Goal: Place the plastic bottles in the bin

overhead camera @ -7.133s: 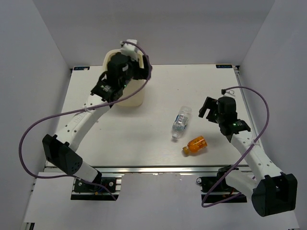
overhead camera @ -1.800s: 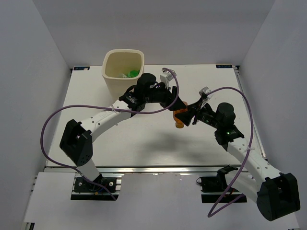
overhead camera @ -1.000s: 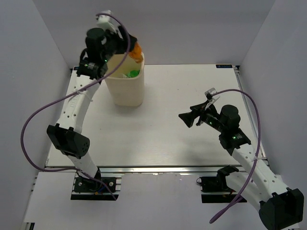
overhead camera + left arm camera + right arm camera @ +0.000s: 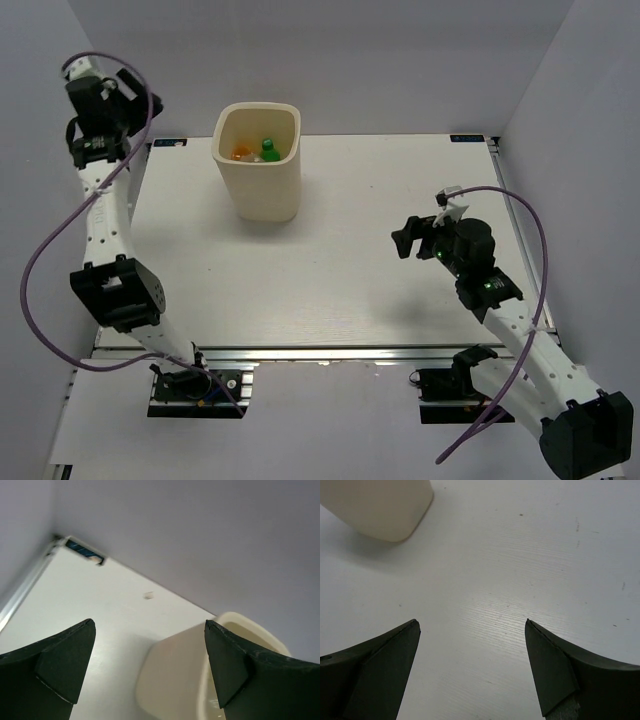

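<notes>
The cream bin (image 4: 262, 190) stands at the back left of the table. An orange bottle (image 4: 241, 153) and a green bottle (image 4: 269, 149) lie inside it; anything else in there is too pale to make out. My left gripper (image 4: 122, 98) hangs high, to the left of the bin and off the table's back left corner. It is open and empty. In the left wrist view the bin (image 4: 185, 670) shows past the left gripper (image 4: 150, 625). My right gripper (image 4: 405, 239) hovers over the right half of the table, open and empty. The right wrist view shows bare table between its fingers (image 4: 385, 655).
The bin's base (image 4: 380, 505) sits at the top left of the right wrist view. Grey walls close in the table at the back and both sides. A purple cable (image 4: 50, 250) loops off the left arm, another (image 4: 530, 240) off the right.
My left gripper has opened and dropped the orange bottle into the bin, then swung left and away from the bin. The right gripper has barely shifted.
</notes>
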